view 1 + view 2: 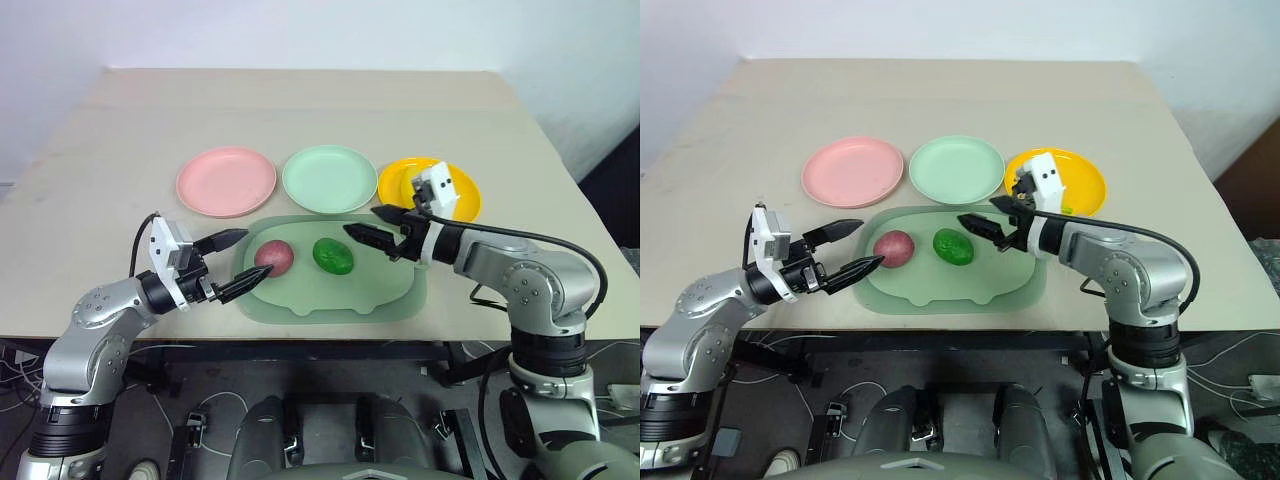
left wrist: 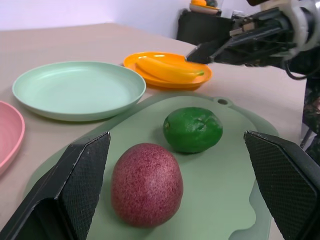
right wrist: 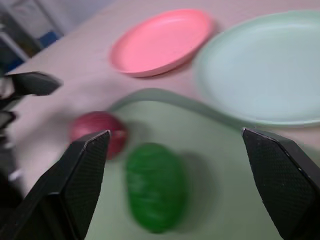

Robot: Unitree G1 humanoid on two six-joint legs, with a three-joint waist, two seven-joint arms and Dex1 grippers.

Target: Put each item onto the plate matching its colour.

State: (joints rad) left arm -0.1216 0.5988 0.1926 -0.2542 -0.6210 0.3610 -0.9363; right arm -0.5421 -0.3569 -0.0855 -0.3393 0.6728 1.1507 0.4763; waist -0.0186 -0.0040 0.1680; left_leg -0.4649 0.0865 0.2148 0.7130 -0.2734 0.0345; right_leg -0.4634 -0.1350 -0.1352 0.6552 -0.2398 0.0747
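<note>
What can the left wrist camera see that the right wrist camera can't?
Left wrist view, not the other: the yellow banana lying on the orange plate.
Right wrist view, not the other: the whole pink plate, which the left wrist view cuts down to an edge.
Both: the mint plate and the pale green tray, with the green fruit and the reddish ball resting on it.
</note>
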